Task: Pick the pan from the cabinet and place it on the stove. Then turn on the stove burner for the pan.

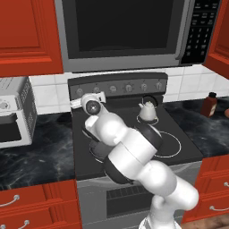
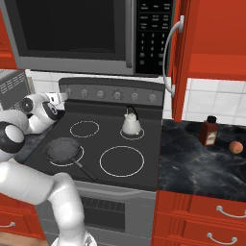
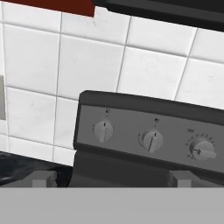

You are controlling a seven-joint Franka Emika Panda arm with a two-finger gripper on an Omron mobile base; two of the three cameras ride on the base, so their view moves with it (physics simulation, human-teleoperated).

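Observation:
The pan (image 2: 61, 149) sits on the stove's (image 2: 153, 139) front-left ring, its long handle pointing toward the front edge. In the left base view my arm covers most of it. My gripper (image 2: 61, 98) hovers at the back left of the stove (image 1: 179, 150), apart from the pan and aimed at the knob panel (image 2: 117, 95). In the hand view its fingertips (image 3: 43, 178) stand wide apart and open, with nothing between them. Ahead of them are three knobs, the leftmost knob (image 3: 103, 131) closest to centre. The cabinet (image 2: 216, 62) at the upper right has its door (image 2: 178, 62) swung open.
A white kettle (image 2: 131, 122) stands on the back-right ring. A black microwave (image 1: 129, 31) hangs low over the stove. A toaster oven (image 1: 15, 112) is on the left counter. A brown bottle (image 2: 209, 130) and a round fruit (image 2: 235, 147) are on the right counter.

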